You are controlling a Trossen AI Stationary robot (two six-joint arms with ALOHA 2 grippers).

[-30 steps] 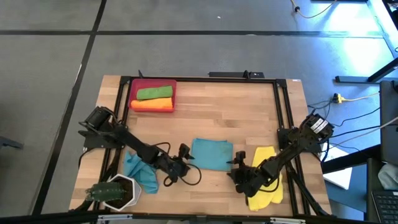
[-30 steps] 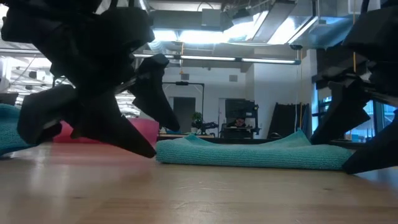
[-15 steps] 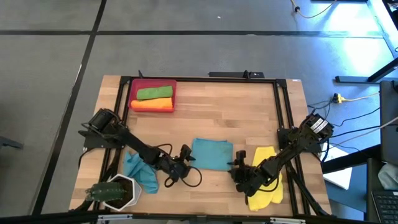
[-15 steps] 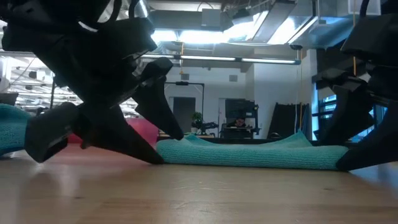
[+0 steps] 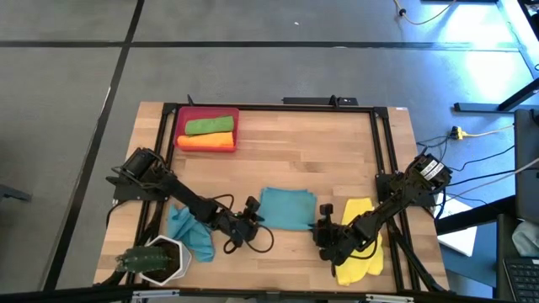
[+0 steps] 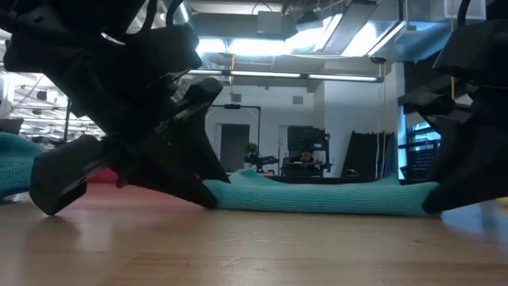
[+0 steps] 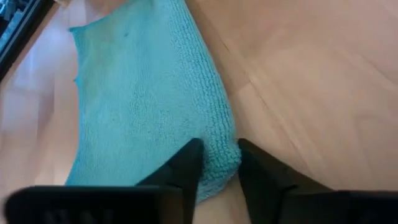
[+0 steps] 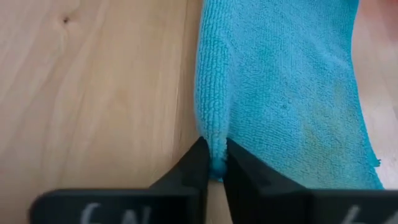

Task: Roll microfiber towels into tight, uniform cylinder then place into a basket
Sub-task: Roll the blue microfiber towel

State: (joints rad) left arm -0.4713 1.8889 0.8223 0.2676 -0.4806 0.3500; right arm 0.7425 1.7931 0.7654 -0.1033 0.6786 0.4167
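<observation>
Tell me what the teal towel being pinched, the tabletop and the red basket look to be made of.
Teal towel: soft looped microfiber-like cloth, matte; fine ribbed pile shows in both wrist views. Tabletop: light wood planks with visible grain and seams, possibly laminate, slight sheen. Red basket: probably moulded plastic, smooth uniform colour, though too small to be sure.

Flat towel mid-table, near half. My left gripper on its left edge, my right gripper on its right edge. Second towel left of that, by the pot at near-left corner. Third towel under my right arm. Basket far-left, two rolls in it.
</observation>
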